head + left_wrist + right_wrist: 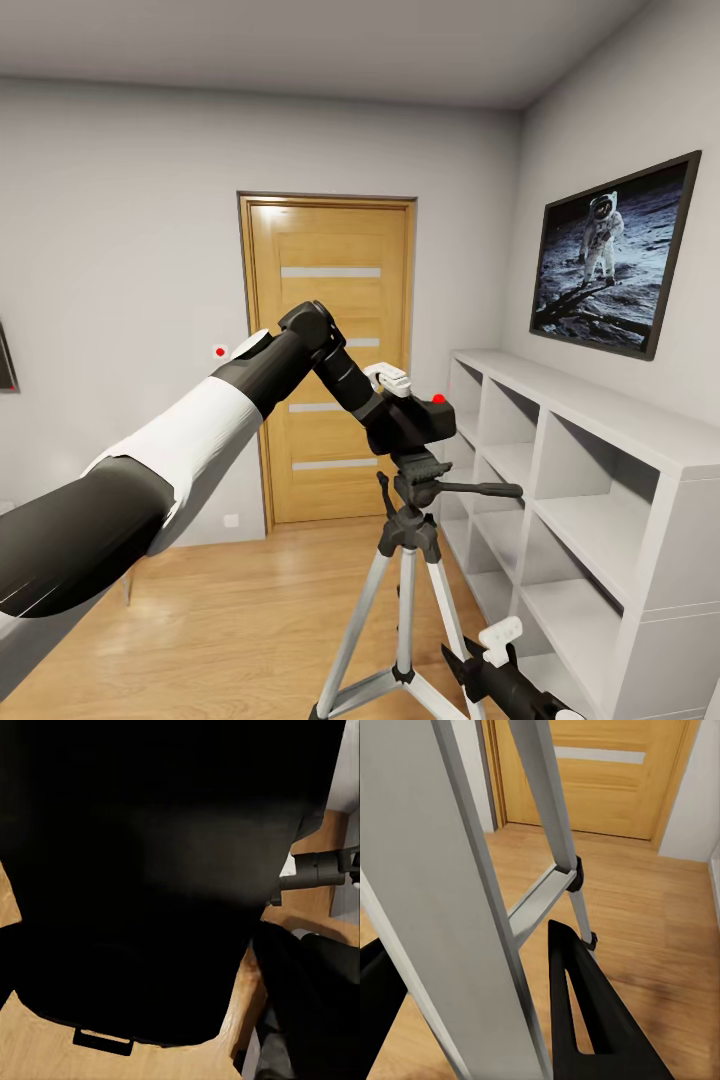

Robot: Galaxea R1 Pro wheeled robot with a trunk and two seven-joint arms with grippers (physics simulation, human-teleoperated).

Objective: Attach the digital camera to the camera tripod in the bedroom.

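Holding the digital camera [425,415] right on top of the camera tripod [408,560] head, the left hand [392,405] appears clamped on its body, though the fingers are mostly hidden. Letting go before the camera seats squarely could tip it off toward the floor [230,620] or the white shelves [590,500]. The right hand [472,1020] straddles a tripod leg, its fingers spread either side without gripping; a careless nudge there could shift the stand and spoil the alignment.

Black camera [425,420] w/ red button, silver-grey tripod [400,590], oak door [330,360], white shelves [600,500].
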